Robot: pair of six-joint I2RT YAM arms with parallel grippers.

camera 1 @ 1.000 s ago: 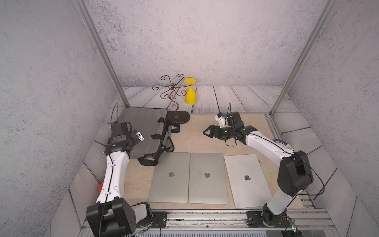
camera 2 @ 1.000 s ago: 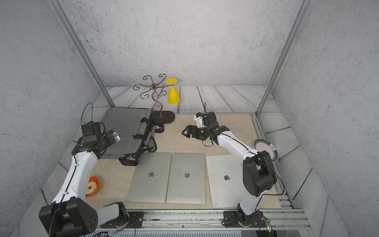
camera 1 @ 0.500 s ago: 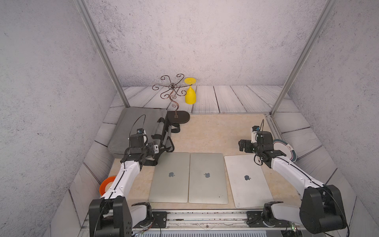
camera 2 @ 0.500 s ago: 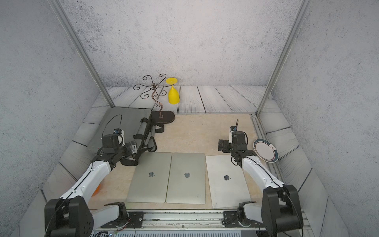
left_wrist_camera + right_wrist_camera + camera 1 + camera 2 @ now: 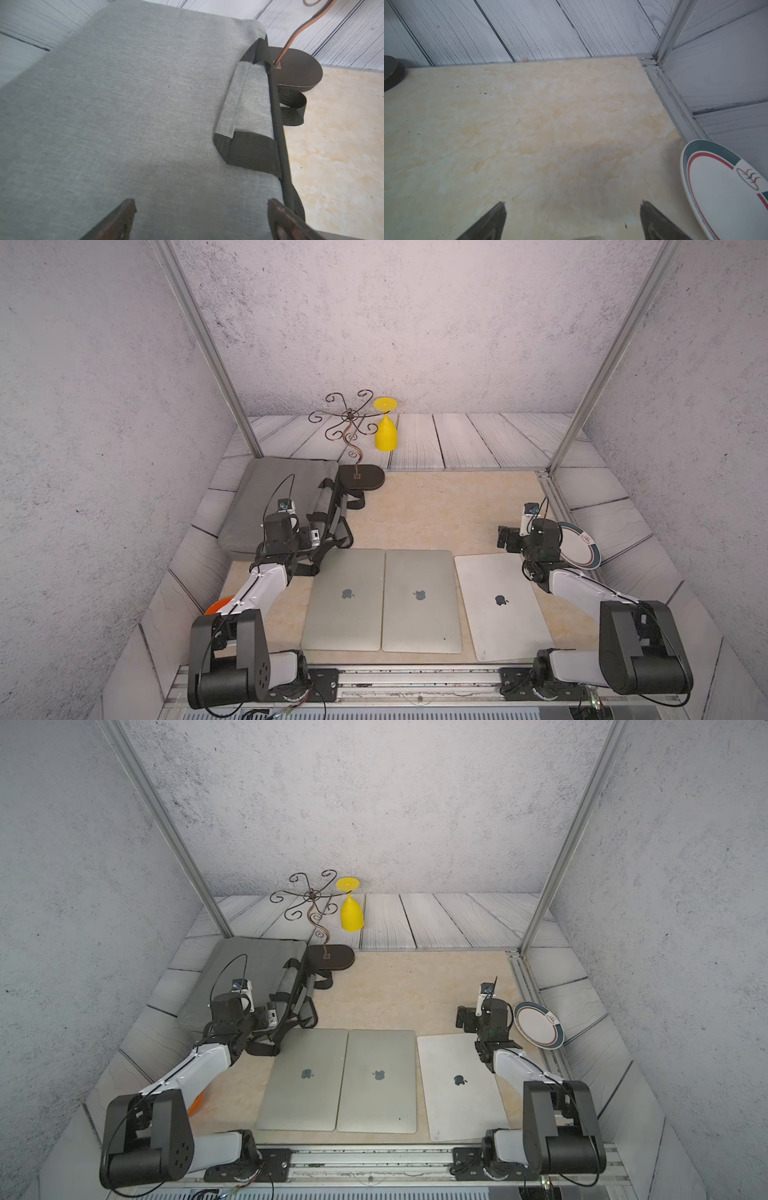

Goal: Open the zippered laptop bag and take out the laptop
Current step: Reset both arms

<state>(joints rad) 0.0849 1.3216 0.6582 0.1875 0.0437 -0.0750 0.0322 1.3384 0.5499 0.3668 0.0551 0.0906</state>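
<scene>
L gripper (image 5: 200,204) hangs over the near end of the laptop bag (image 5: 124,104), jaws spread wide, nothing held, only grey fabric below. R gripper (image 5: 572,204) is also wide and empty, over bare tabletop (image 5: 550,124) well apart from the bag, w/ a plate (image 5: 726,187) just beside it.

The bag lies flat and looks closed. Its dark zipper edge (image 5: 276,116) runs along the side facing the R gripper, w/ the fabric-wrapped handle (image 5: 247,99) folded onto its top. Three laptops (image 5: 345,597) lie just beside the bag's near end; can't tell if another is inside.

Judgement: the bag is soft and padded, prob. slides or bunches if tugged, so pin the fabric w/ one gripper and take the zipper pull w/ the other (pull not visible). A laptop is stiff, slick and fairly heavy: grip it by an edge.

Vs 1 s ago: L arm was over the bag's outer side, and R arm reached in close to the bag, near the wire stand's base (image 5: 297,70). L has moved slightly inward and lower; R has drawn back. Bag and laptops are unmoved.
</scene>
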